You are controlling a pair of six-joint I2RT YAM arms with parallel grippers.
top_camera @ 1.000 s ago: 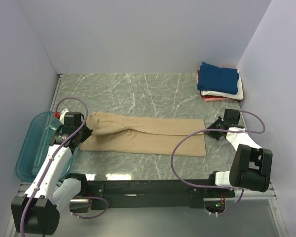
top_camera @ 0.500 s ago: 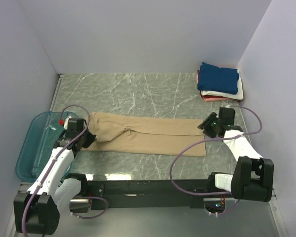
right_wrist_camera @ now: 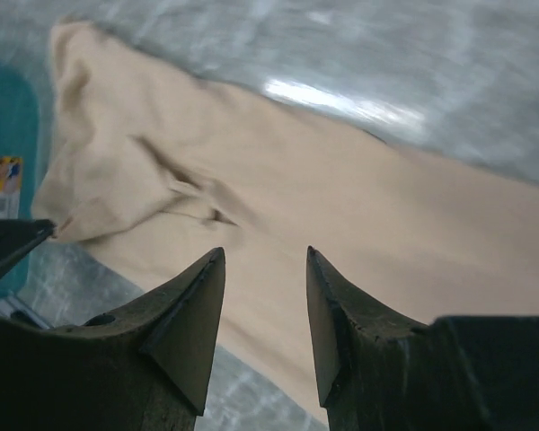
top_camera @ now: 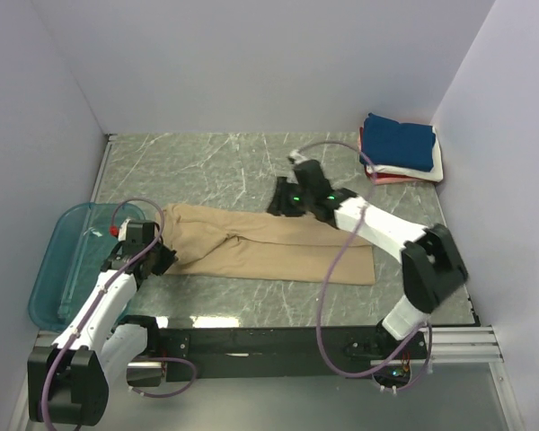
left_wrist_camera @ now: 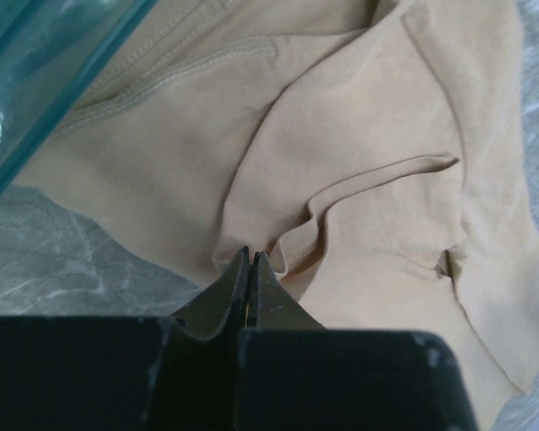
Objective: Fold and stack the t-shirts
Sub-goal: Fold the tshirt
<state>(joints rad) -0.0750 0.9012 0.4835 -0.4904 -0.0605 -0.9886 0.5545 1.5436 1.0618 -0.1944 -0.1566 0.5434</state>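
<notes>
Found tan pair of trousers [top_camera: 251,242] spread on bench [top_camera: 216,171], one end just beside teal tub [top_camera: 54,269], left jaws pinched shut on that end, right jaws parted and empty over its middle, farther from tub; judged next grip should take the edge squarely, keeping cloth taut.
</notes>
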